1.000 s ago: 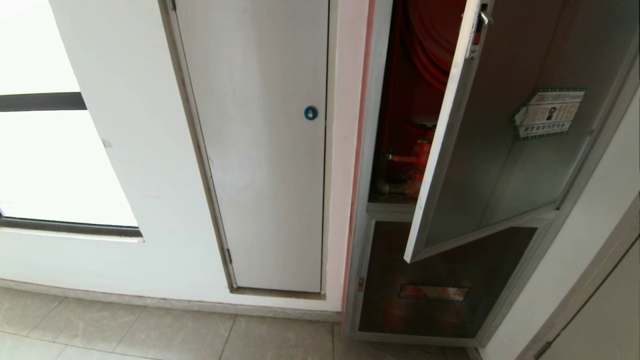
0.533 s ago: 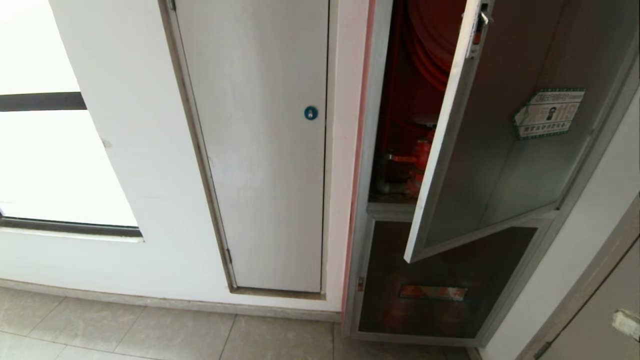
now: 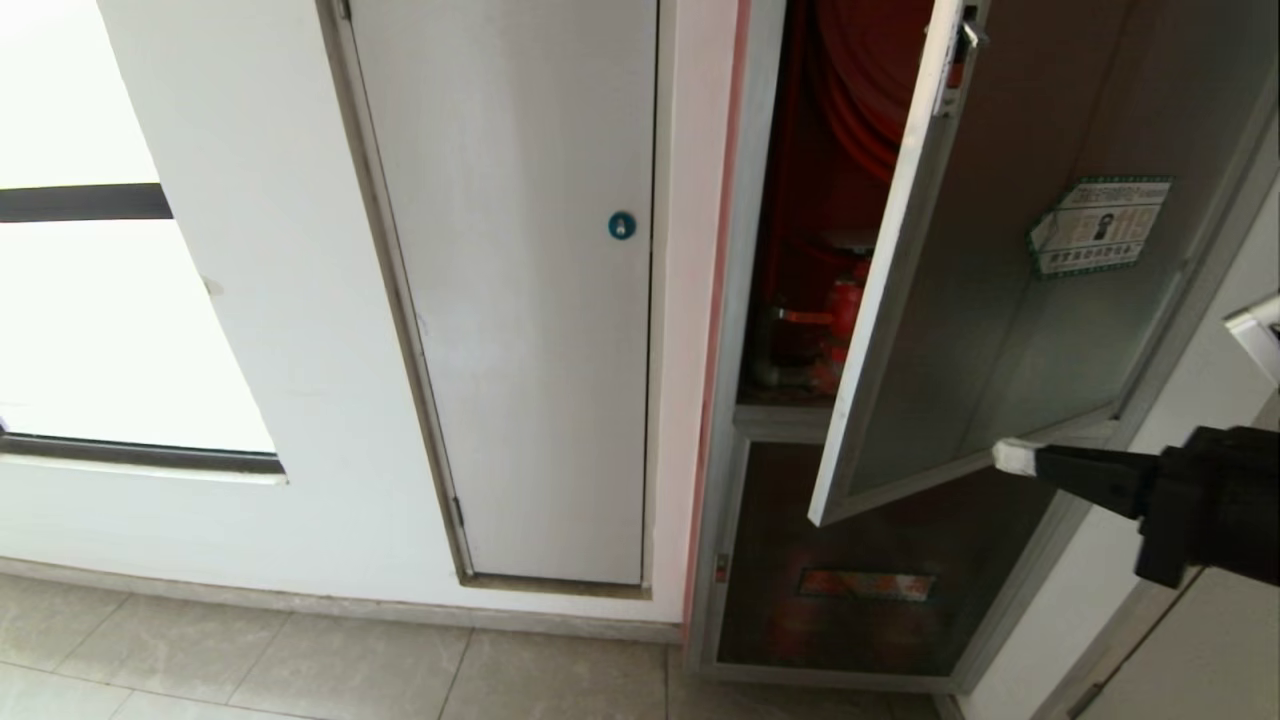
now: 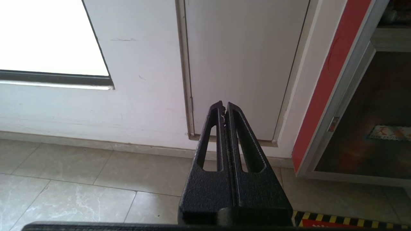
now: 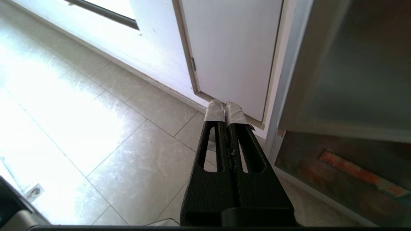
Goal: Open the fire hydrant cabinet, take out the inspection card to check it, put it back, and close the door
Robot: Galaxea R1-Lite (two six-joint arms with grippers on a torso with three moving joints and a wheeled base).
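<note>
One gripper is up at the fire hydrant cabinet (image 3: 745, 330): the right gripper (image 3: 1012, 457), its white-taped fingertips pressed together and holding nothing, reaches in from the right of the head view with its tip at the lower frame rail of the door (image 3: 1000, 300), though contact cannot be confirmed; the door, an aluminium-framed dark glass panel bearing a green-and-white sticker (image 3: 1098, 226), hangs part-way open, hinged on the right; through the gap on its left show the red interior, part of the red hose reel (image 3: 860, 90) and the red valve (image 3: 840, 315); the inspection card is not visible in any view; below the door sits a smaller dark glass panel (image 3: 880, 585) with an orange label; left of the cabinet stands a white door (image 3: 520, 300) with a round blue lock (image 3: 621, 226); the left gripper (image 4: 224, 107), fingers likewise closed and empty, is low over the tiled floor (image 4: 80, 179), facing the base of the white door.
</note>
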